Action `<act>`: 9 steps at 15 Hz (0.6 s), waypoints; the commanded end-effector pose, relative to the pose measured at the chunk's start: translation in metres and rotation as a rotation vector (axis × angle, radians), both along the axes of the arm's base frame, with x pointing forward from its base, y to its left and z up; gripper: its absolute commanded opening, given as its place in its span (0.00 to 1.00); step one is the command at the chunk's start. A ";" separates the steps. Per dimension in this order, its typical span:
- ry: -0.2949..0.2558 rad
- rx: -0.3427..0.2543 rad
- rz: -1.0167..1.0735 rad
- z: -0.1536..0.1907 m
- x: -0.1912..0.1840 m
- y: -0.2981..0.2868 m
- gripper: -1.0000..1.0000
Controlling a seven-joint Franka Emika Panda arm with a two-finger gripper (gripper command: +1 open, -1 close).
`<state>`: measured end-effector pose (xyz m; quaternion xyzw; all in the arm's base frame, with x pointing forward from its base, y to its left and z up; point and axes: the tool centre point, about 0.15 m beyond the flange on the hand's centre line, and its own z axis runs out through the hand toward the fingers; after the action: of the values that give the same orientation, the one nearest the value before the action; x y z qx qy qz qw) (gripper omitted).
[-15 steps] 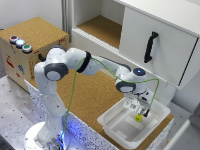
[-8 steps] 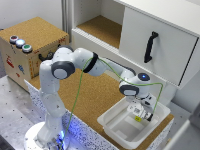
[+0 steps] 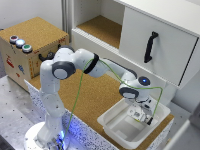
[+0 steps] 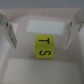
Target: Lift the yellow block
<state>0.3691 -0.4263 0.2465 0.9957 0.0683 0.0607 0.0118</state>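
Reaching down into the white tray (image 3: 112, 125), the arm had placed its gripper (image 3: 141, 117) low over the tray's far end. In the wrist view the yellow block (image 4: 44, 46) lay on the tray floor between the two fingers (image 4: 7, 31), which stood wide apart and clear of both its sides. The approach therefore looked done, while the closing and the lift itself remained. In the exterior view the block could not be made out with certainty beneath the hand.

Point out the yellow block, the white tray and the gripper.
yellow block (image 4: 44, 46), wrist view, middle of its lettered face.
white tray (image 3: 111, 121), exterior view, near rim.
gripper (image 4: 41, 31), wrist view, midway between the open fingers.
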 end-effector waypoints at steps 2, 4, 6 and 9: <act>-0.026 0.007 0.012 -0.037 0.025 -0.016 1.00; -0.020 -0.002 0.010 -0.043 0.025 -0.016 1.00; -0.017 0.000 0.002 -0.045 0.026 -0.015 1.00; -0.013 -0.001 -0.007 -0.047 0.026 -0.016 0.00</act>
<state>0.3770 -0.4333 0.2234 0.9959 0.0678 0.0552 0.0242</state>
